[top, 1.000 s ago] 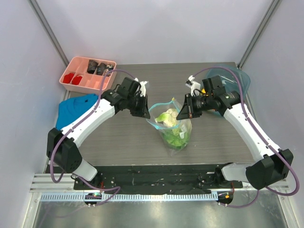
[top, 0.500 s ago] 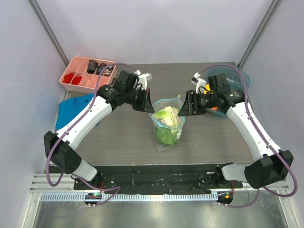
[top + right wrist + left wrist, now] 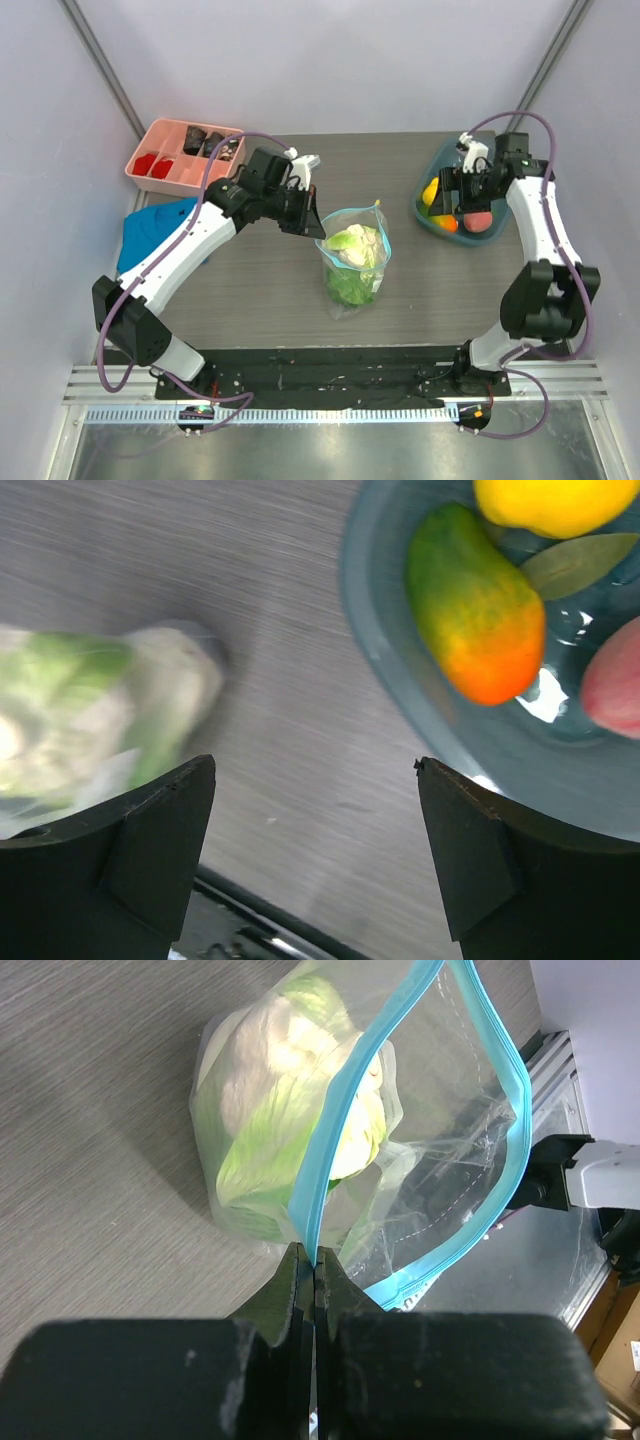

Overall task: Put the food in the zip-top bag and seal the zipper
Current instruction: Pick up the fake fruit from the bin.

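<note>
At table (image 3: 260, 280) centre, bag (image 3: 383, 250) with cabbage (image 3: 352, 250) inside; to its right and further back, bowl (image 3: 520, 770) holding fruits (image 3: 478, 600); back left, tray (image 3: 135, 165), cloth (image 3: 150, 232) just before it.

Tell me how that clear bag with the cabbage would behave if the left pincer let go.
Probably floppy: the zip-top bag is thin, crinkled film, its mouth held up only where the left pincer pinches the zipper. The cabbage fills its bottom, so it would likely slump in place, not slide.
</note>
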Robot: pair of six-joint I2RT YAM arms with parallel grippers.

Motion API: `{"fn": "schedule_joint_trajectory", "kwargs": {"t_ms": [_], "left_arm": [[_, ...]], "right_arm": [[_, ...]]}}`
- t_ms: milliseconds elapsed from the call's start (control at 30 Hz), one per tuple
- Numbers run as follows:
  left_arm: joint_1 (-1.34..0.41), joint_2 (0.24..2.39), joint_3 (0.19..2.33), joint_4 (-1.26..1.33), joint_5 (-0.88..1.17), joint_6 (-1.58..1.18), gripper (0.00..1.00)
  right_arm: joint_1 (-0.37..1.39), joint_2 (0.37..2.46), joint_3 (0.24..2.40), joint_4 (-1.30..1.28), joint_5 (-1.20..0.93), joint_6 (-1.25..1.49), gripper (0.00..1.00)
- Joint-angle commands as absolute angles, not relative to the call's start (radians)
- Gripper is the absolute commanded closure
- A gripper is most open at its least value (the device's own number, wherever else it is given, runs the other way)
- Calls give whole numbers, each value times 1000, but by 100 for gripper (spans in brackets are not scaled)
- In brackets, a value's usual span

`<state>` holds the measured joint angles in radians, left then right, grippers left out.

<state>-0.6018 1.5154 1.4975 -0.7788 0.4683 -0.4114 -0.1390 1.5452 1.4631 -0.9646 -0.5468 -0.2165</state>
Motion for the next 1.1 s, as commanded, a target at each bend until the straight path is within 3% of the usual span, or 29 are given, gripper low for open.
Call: {"fn": "schedule_joint_trajectory", "kwargs": {"t_ms": [0,200,800,900,1067], "left_arm": [[-601,1496,1508,-753,494,-408,100],[-601,1494,1497,-749,494,-416,100],[-601,1511,1500,-747,495,-410,100],[-601,1513,1497,-746,492,-408,100],[-601,1511,1500,-747,491,-405,100]], "right_arm": [[-133,1675,1512,-902,-400,-400,14],[-133,1802,1548,-776,-321,-434,14],[-133,2008,1535,-795,-348,-586,14],[-133,2020,1539,-793,-338,-607,19],[-138,1965,1546,-801,-333,-644,42]]}}
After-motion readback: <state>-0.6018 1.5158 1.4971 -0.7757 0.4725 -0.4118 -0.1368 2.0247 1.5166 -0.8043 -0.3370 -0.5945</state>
